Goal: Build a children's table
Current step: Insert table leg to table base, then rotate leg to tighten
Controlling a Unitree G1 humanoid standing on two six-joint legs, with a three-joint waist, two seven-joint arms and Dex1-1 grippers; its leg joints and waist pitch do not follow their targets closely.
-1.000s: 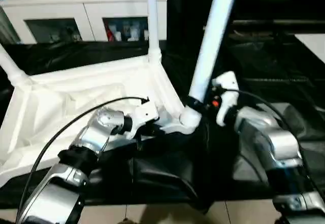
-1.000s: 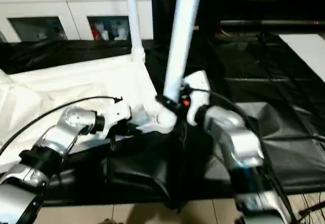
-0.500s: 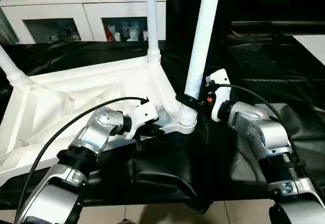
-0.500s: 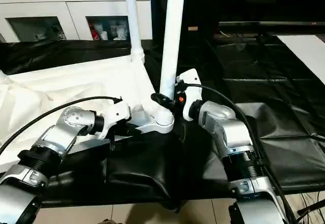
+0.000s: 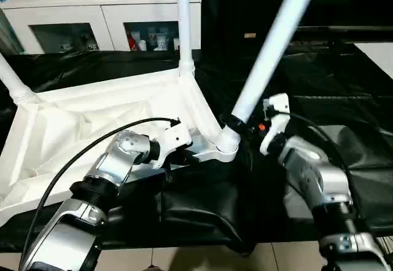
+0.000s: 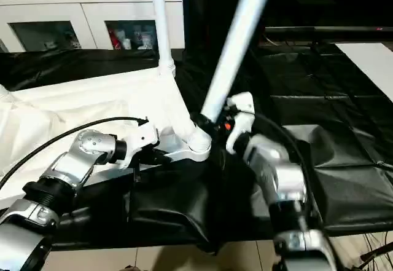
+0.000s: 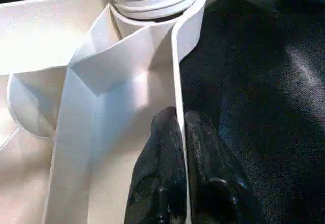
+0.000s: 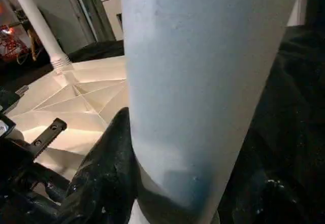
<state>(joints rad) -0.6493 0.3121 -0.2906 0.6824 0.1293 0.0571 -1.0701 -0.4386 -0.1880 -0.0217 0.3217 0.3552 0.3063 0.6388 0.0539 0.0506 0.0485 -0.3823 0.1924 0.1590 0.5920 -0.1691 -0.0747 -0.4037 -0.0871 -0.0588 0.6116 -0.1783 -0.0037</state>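
The upturned white tabletop [image 5: 92,117] lies left of centre on black sheeting [image 5: 344,68], its near-right corner socket [image 5: 226,143] holding a leg [image 5: 270,43] tilted right, gripped by the right gripper [image 5: 236,125], while the left gripper [image 7: 177,132] pinches the tabletop's near rim.

Tabletop [image 5: 92,123] upside down on sheet [image 5: 344,99], cabinet [image 5: 104,13] behind. Upright leg [image 5: 182,19] at far corner; tilted leg [image 5: 270,50] in near-right socket [image 5: 226,143], leaning right.
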